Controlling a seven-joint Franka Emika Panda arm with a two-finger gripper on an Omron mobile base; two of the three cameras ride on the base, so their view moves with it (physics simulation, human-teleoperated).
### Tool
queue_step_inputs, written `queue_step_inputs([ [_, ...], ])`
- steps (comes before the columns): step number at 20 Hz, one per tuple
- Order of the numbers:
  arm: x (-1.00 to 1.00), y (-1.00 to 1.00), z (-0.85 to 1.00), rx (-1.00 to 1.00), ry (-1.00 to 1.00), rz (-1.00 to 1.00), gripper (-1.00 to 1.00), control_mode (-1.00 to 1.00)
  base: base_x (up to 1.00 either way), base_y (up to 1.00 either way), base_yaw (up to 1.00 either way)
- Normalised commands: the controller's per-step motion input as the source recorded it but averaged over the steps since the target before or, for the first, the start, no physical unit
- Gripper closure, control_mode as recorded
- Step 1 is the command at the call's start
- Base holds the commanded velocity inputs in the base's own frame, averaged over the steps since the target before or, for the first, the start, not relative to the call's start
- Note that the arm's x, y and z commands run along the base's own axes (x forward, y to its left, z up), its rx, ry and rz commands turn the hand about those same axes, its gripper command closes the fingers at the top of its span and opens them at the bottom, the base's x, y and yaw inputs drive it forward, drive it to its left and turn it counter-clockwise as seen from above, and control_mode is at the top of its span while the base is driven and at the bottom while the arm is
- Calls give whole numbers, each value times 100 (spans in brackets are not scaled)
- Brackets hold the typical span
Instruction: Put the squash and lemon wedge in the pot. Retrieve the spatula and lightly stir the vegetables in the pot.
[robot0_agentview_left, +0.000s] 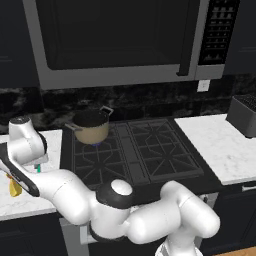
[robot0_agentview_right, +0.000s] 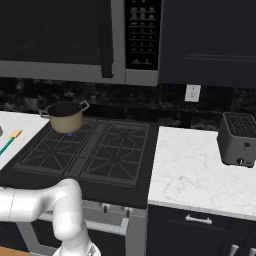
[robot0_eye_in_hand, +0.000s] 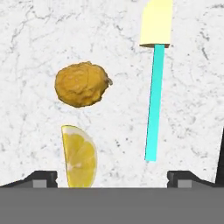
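Note:
Looking down on the white counter in the hand view, I see the lumpy golden-brown squash (robot0_eye_in_hand: 82, 84) and, just below it, the bright yellow lemon wedge (robot0_eye_in_hand: 81, 156). The spatula lies to their right, its teal handle (robot0_eye_in_hand: 154, 103) leading to a pale orange blade (robot0_eye_in_hand: 156, 22). My gripper (robot0_eye_in_hand: 113, 178) hovers above them, open and holding nothing, and the wedge sits close to its left fingertip (robot0_eye_in_hand: 43, 178). The tan pot (robot0_agentview_left: 91, 127) stands on the stove's back left burner, also seen from the right base view (robot0_agentview_right: 65, 117). The lemon wedge (robot0_agentview_left: 15, 189) peeks out under my hand.
The black stove (robot0_agentview_left: 140, 150) sits between two white marble counters (robot0_agentview_right: 200, 170). A microwave (robot0_agentview_left: 120, 40) hangs above the stove. A grey toaster (robot0_agentview_right: 239, 139) stands on the right counter. My arm reaches low to the left across the stove's front edge.

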Motion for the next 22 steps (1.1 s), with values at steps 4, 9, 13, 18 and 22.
queue_step_inputs([
  [4, 3, 3, -27, -6, -21, 15, -100, -100, 0, 0, 0],
  [9, 22, 1, -5, 0, -10, 24, -100, -100, 0, 0, 0],
  [13, 39, 5, -4, 0, 0, 18, -100, -100, 0, 0, 0],
  [18, 39, 20, -8, 0, 0, 15, -100, -100, 0, 0, 0],
  [22, 34, 29, -1, 0, 0, 12, -100, -100, 0, 0, 0],
])
